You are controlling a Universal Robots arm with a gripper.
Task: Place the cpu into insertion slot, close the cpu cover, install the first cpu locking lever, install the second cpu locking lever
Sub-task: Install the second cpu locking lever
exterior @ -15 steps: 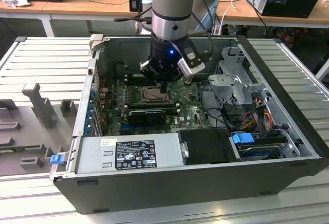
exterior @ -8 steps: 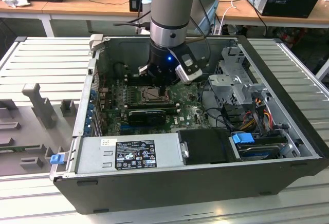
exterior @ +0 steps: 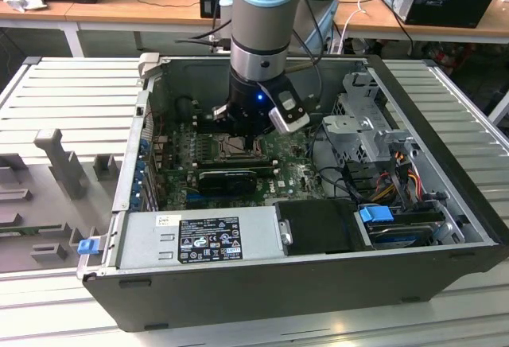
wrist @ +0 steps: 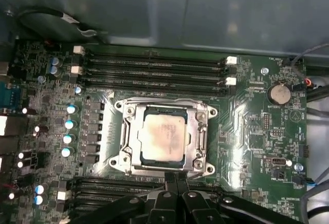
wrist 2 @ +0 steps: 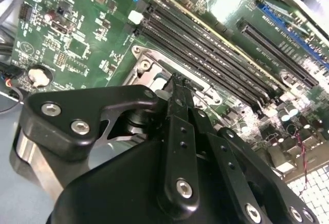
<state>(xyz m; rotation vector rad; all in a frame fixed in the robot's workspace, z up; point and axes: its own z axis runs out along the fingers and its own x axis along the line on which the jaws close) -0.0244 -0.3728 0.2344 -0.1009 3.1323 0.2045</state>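
Inside the open computer case (exterior: 445,204), the arm reached down over the green circuit board (wrist: 247,131), with the gripper (wrist: 176,179) poised at the near edge of the insertion slot (wrist: 203,134). The cpu (wrist: 163,135) already lay seated in the slot, its pale face showing through the square opening of the cpu cover (wrist: 134,131), which lay flat over it rather than standing up on its hinge. In both wrist views the fingers (wrist 2: 181,100) were pressed together with nothing between them, their tips low against the metal frame at the slot's edge. Whether either locking lever had been latched could not be told from these pictures.

Several things looked risky from that position. The closed fingertips sat very near the cover and the frame, so a slight sideways error could scrape the cover or push it askew over the chip. If the chip were not fully level in its seat, downward force on the cover could bend the fine contacts beneath. The memory slots (wrist: 154,67) just beside the frame left little room for the fingers to swing wide.
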